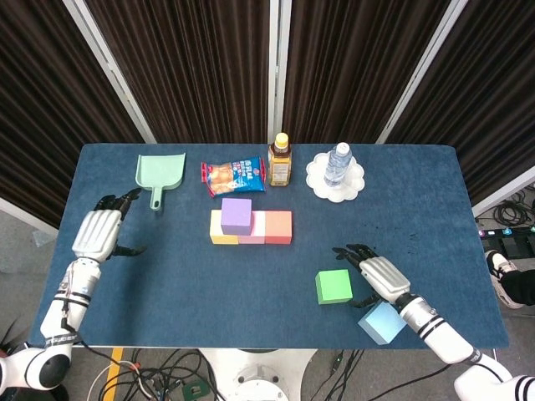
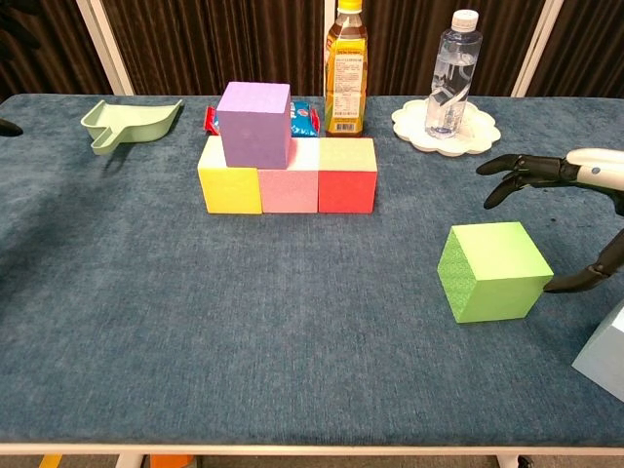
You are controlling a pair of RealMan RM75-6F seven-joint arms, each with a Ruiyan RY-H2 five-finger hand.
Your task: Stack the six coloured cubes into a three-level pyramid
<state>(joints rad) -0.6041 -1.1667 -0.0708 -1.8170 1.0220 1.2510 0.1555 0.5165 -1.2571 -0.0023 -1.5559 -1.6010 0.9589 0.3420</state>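
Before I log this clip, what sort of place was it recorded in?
Probably a lab or staged recording setup: a blue cloth-covered table backed by dark pleated curtains, loose cables on the floor, and foam-like coloured cubes such as the green cube.

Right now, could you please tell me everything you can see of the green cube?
The green cube is a plain, matte, light green block, foam-like in look, resting flat on the blue tabletop, turned slightly. It lies apart from the stacked cubes, near the light blue cube. The right hand, fingers spread, is close beside it; the thumb seems to touch it.

Purple cube (image 1: 236,215) atop yellow cube (image 2: 228,186), pink cube (image 2: 288,189), red cube (image 2: 346,189).
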